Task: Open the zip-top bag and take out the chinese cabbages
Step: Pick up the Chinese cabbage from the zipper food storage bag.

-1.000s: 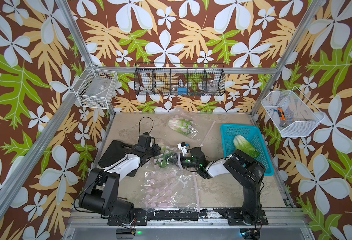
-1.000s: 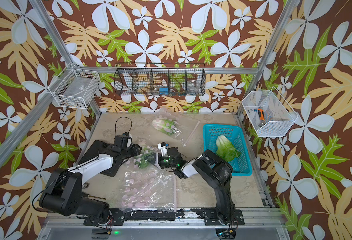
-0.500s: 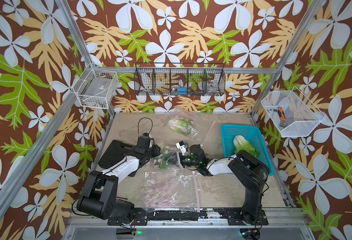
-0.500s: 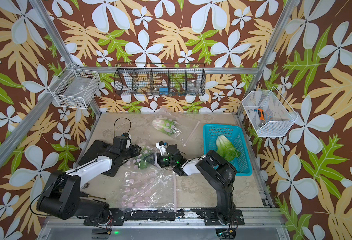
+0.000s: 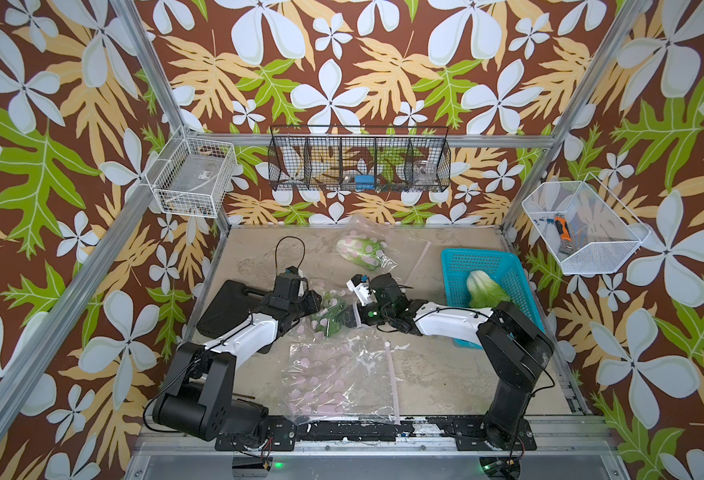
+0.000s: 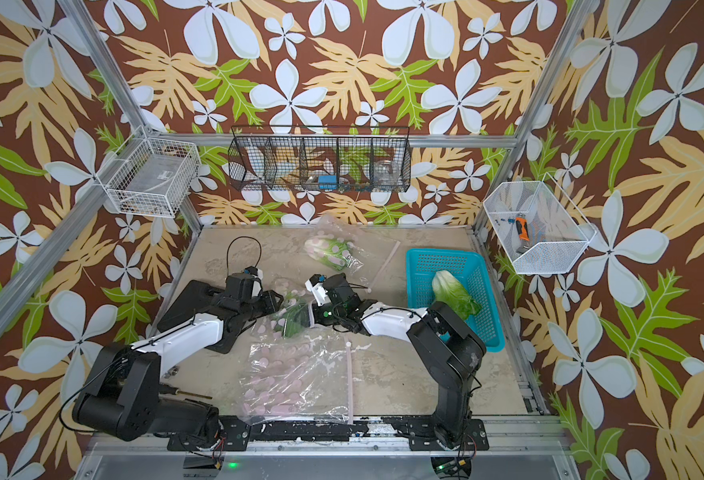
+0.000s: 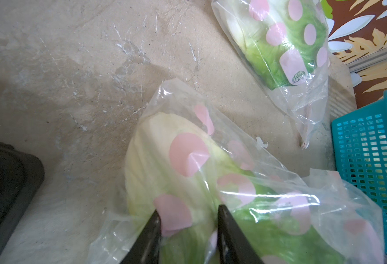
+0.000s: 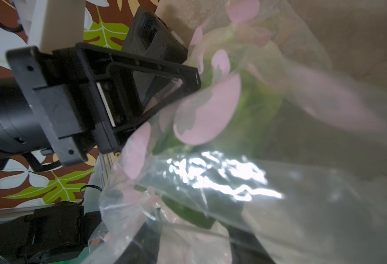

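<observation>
The middle cabbage (image 7: pixel 165 160) lies inside the middle bag (image 5: pixel 330 320) at the centre of the worktop (image 5: pixel 446 374), between your two arms. You see its white base and green leaves through the clear plastic with pink dots.

Your left pincer (image 7: pixel 188 211) is narrow. In the left wrist view its two fingers press on the bag from both sides, with plastic and a part of the cabbage between them, so it holds the middle bag.

Your right pincer (image 5: pixel 345 318) is at the opposite end of the same bag. In the right wrist view blurred plastic lies over its fingers, and I cannot tell whether they grip or stand open.

The far cabbage (image 7: pixel 279 41) is in the far bag (image 5: pixel 365 249), near the back wall and apart from both pincers. The third cabbage (image 5: pixel 485 291) lies bare in the blue basket (image 5: pixel 479 259) on the right side of the worktop.

An empty bag (image 5: pixel 338 374) lies flat near the front edge, between the arm bases. A black case (image 5: pixel 225 307) lies on the left side, partly under the left arm.
</observation>
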Action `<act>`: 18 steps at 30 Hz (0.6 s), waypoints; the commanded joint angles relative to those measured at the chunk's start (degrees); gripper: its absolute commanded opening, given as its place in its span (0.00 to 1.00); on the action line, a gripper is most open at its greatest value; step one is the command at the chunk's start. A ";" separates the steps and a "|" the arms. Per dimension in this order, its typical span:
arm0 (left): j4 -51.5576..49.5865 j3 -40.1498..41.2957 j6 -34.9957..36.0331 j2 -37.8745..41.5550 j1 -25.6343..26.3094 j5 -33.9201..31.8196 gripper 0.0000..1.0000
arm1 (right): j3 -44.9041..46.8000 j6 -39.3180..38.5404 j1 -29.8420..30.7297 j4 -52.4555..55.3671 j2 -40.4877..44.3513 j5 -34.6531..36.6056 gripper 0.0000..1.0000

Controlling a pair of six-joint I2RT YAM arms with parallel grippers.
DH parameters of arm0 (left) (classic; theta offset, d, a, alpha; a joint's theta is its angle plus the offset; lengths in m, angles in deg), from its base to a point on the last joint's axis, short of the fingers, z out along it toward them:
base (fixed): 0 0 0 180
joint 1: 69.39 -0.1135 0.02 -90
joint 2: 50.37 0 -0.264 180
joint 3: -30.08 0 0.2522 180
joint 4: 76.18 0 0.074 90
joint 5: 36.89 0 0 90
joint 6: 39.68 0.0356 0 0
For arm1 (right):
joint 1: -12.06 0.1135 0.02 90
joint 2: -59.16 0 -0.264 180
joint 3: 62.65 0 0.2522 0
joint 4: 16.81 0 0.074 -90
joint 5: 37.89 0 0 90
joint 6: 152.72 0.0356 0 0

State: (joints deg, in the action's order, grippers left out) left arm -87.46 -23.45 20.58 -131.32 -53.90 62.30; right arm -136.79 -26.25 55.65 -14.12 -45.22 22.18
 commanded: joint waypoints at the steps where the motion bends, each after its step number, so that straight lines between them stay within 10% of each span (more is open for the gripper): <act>1: -0.55 0.30 -0.17 0.08 0.05 0.59 0.40 | -0.43 -5.64 0.05 4.44 0.74 1.17 0.44; 18: 1.47 1.11 -1.93 0.19 0.05 1.62 0.39 | -1.65 -10.66 -0.36 10.20 5.06 -0.67 0.49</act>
State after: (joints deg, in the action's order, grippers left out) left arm -86.19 -22.38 19.03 -130.86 -53.88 63.02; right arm -139.04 -38.23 55.24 -1.66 -40.54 24.30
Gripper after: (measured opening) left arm 0.386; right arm 0.484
